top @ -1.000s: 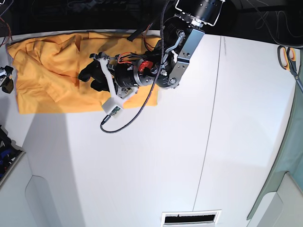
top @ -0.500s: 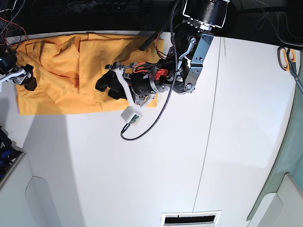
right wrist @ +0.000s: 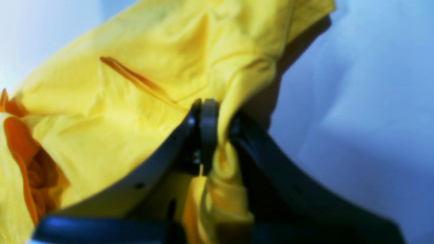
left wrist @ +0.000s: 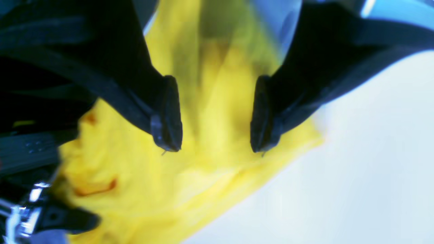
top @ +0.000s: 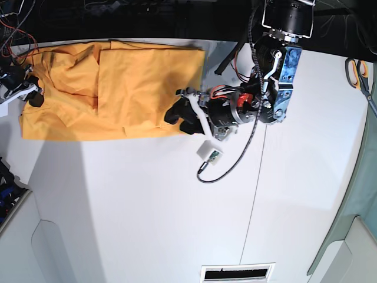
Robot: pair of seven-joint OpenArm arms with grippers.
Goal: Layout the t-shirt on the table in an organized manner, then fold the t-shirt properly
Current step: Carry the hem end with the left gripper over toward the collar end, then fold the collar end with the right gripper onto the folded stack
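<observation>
Pinching a fold of the t-shirt (right wrist: 142,112): the right pincer (right wrist: 217,115) has its jaws pressed together on a bunched ridge of yellow cloth, which runs down between the two dark arms of the pincer. In the base view this pincer (top: 29,94) sits at the shirt's far left edge, next to the tabletop (top: 177,212) border.

Left pincer (left wrist: 217,135) is about half open, nothing between its pads (left wrist: 168,118). It hangs over the shirt's right hem, cloth below the gap, bare white tabletop just beside. The tips are clear of the cloth; the wrist view is blurred. In the base view it (top: 177,115) stands at the shirt's lower right corner.

Versus a second ago: the left arm was reaching deep over the middle of the shirt and has pulled back to the right hem. The right pincer was barely at the shirt's left edge and spread; it is now clamped on cloth. The shirt's right half, hidden under the arm before, shows as a smooth flat panel.

Shirt (top: 112,88): orange-yellow, lying along the tabletop's far edge, roughly rectangular. Right part flat with a straight fold edge over it; left part rumpled with creases near the right pincer.
</observation>
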